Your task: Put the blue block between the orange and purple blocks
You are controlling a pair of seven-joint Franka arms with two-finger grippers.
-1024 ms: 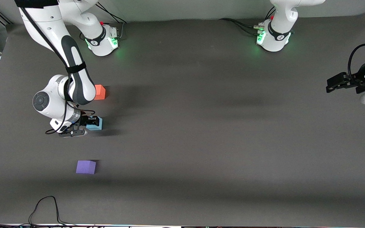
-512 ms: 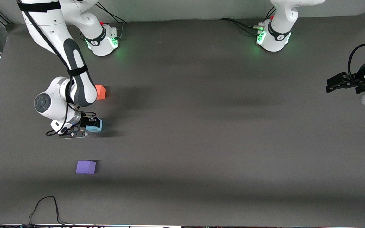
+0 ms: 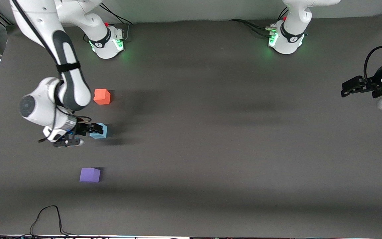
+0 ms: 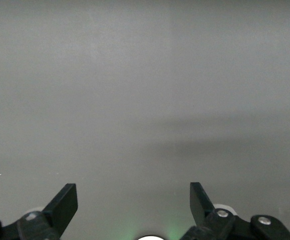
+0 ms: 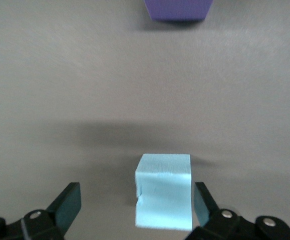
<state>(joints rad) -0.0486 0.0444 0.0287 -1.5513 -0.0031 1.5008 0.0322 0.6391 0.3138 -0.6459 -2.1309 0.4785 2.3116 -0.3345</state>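
The blue block (image 3: 99,130) sits on the grey table between the orange block (image 3: 102,96), which is farther from the front camera, and the purple block (image 3: 90,175), which is nearer. My right gripper (image 3: 85,133) is open well above the table beside the blue block. In the right wrist view the blue block (image 5: 164,196) stands between the spread fingers (image 5: 203,200), close to one and apart from the other, with the purple block (image 5: 178,9) ahead. My left gripper (image 3: 348,88) is open and empty, waiting at the left arm's end of the table; it also shows in the left wrist view (image 4: 133,201).
The two arm bases (image 3: 108,41) stand along the table's edge farthest from the front camera. A black cable (image 3: 45,215) lies near the table's edge nearest to the front camera, at the right arm's end.
My right arm has swung toward its own end of the table, uncovering the orange block. Its gripper has drawn back from the blue block, which has stayed in place.
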